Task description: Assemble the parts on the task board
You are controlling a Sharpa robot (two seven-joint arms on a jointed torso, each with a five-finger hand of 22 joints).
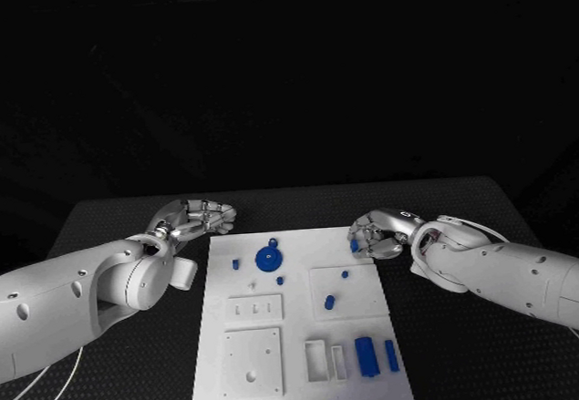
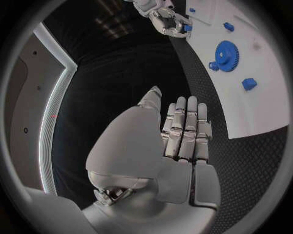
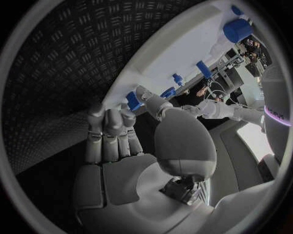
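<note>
The white task board [image 1: 305, 319] lies in the middle of the table. At the board's far right edge, my right hand [image 1: 381, 233] has a small blue part [image 1: 355, 245] between thumb and fingers, not yet closed on it; the right wrist view shows that part [image 3: 132, 101] at the fingertips, just over the board's edge [image 3: 177, 46]. My left hand [image 1: 201, 216] hovers off the board's far left corner with its fingers drawn together and nothing in them [image 2: 183, 129]. A blue gear [image 1: 268, 254] sits on the far part of the board.
Small blue pieces [image 1: 236, 263] [image 1: 280, 280] [image 1: 330, 301] lie scattered over the board. Two blue bars [image 1: 365, 356] stand beside white slots near its front right. White plates with holes [image 1: 254, 361] occupy the front left. Black ribbed table [image 1: 484, 371] surrounds the board.
</note>
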